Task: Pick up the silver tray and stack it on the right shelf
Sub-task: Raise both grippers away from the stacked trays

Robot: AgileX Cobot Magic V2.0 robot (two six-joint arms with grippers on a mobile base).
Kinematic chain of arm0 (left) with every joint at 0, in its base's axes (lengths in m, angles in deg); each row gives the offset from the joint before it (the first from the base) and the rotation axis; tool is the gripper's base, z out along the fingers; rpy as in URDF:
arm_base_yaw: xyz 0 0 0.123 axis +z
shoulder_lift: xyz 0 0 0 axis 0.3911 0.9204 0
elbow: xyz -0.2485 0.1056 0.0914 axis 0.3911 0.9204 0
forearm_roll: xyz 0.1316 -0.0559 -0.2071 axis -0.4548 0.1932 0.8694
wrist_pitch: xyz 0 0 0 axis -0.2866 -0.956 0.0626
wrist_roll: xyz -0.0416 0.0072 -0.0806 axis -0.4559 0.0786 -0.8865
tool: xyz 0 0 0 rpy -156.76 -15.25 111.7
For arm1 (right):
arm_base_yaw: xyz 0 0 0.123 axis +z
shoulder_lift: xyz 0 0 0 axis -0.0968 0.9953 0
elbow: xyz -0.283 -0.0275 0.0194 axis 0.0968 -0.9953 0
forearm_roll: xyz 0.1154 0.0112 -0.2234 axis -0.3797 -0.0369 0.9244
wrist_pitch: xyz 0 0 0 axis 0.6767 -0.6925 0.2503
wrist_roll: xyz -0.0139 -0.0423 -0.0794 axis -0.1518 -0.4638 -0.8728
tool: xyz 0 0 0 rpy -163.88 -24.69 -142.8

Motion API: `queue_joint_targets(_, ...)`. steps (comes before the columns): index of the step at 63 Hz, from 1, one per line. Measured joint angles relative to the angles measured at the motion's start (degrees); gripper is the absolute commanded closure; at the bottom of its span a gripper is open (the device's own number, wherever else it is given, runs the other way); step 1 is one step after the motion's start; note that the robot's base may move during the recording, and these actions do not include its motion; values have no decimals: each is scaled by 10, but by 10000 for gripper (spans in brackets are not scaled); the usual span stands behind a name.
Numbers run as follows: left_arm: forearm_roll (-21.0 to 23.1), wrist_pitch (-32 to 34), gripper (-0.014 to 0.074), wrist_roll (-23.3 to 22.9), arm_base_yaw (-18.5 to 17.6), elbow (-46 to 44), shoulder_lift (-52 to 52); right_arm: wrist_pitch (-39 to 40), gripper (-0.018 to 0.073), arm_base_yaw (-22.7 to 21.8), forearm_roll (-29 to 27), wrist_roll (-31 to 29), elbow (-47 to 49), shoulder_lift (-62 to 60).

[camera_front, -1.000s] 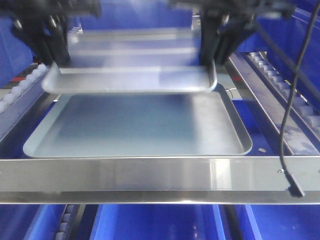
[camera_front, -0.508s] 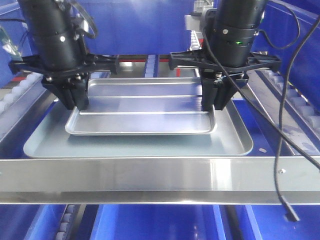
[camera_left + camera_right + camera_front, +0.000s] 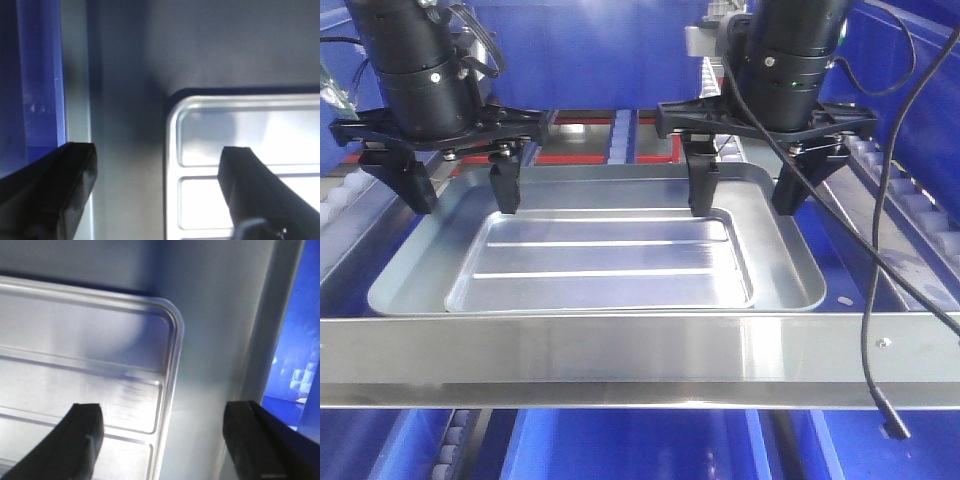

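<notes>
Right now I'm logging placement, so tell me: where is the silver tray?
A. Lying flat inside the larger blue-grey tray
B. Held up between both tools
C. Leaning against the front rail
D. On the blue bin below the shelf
A: the silver tray lies flat inside the larger blue-grey tray, with the left tool and right tool open above it, gripping nothing.

1. No writing, label, brand, number or sign can be read anywhere in the three views.
2. The silver tray [image 3: 605,262] shows bare metal only.
3. The broad steel front rail [image 3: 620,350] carries two small screws but no lettering.
4. The blue bin wall [image 3: 35,75] has faint pale marks, too blurred to read.
</notes>
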Motion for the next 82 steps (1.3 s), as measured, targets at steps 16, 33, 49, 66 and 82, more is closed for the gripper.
queue_joint_targets(16,15,-42,389,1,0,0,-64,-15,256,0,1,-6,0,-56)
queue_joint_targets(33,17,-50,682,51,-2,75,-231,-44,505,0,6,-45,-32,-151)
queue_joint_targets(49,16,19,688,69,-3,289,-391,25,505,0,13,-70,-202,-274)
queue_joint_targets(66,16,121,688,75,-3,509,-619,150,505,0,13,-70,-437,-488)
queue_joint_targets(82,14,116,688,113,-3,560,-858,195,505,0,13,-71,-551,-723)
